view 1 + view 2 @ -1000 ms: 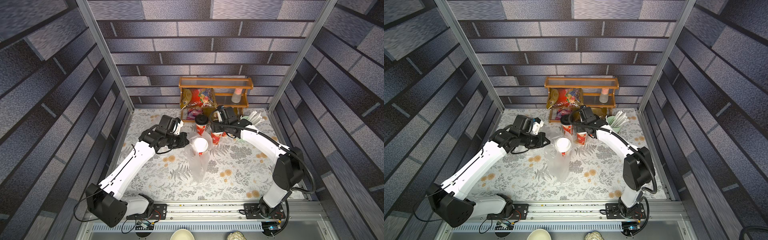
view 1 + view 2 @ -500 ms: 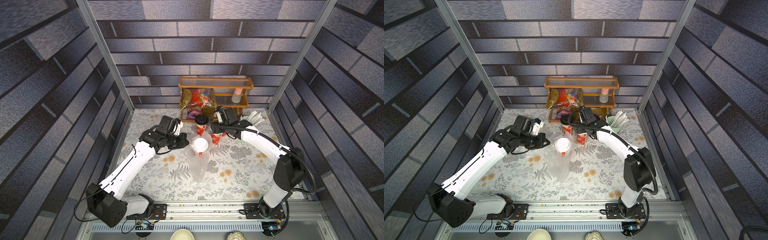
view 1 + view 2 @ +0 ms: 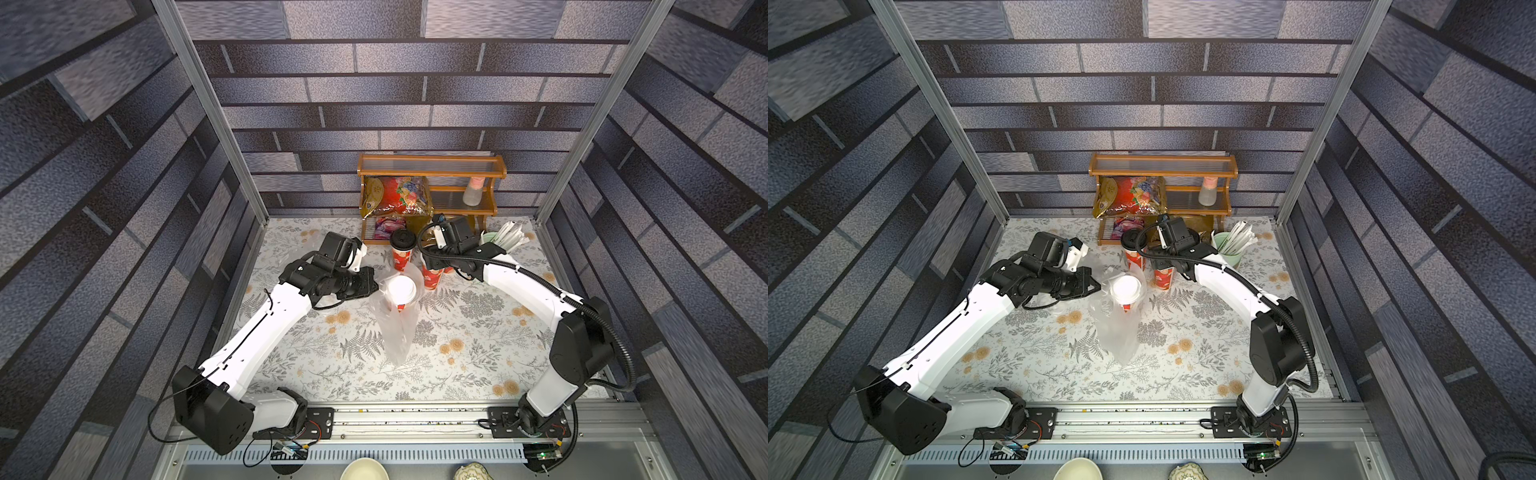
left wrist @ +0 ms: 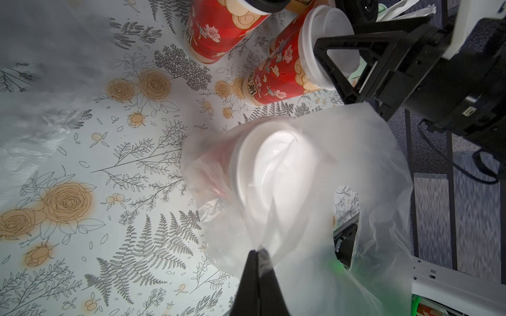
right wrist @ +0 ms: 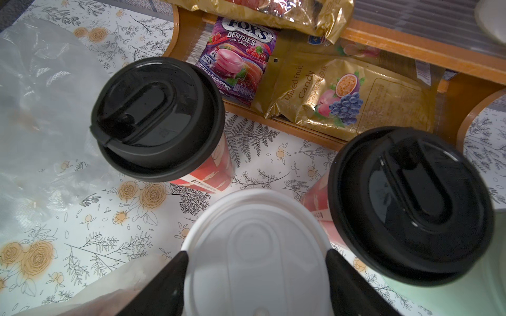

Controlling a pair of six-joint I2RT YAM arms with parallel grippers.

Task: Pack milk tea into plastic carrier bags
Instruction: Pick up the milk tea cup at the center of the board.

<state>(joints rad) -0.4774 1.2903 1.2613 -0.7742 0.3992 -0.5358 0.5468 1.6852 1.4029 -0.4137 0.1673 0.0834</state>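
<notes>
A clear plastic carrier bag (image 3: pixel 397 332) stands mid-table with a white-lidded red milk tea cup (image 3: pixel 400 289) inside it. My left gripper (image 4: pixel 257 253) is shut on the bag's rim and holds it up beside that cup. Just behind the bag stands another white-lidded cup (image 5: pixel 254 246). My right gripper (image 5: pixel 254 254) is open, with a jaw on each side of its lid. Two black-lidded cups (image 5: pixel 156 117) (image 5: pixel 410 208) stand close by. In both top views only one black lid (image 3: pixel 1131 241) shows; the right wrist covers the rest.
A wooden shelf (image 3: pixel 432 170) at the back holds snack packets (image 3: pixel 395 199) and a small bottle (image 3: pixel 473 193). A pale green cup of straws (image 3: pixel 498 239) stands right of the right wrist. Another clear bag (image 5: pixel 41 95) lies flat at the back left.
My right wrist has edged slightly over the white-lidded cup. The left arm, the bag and the cups have kept their places.
</notes>
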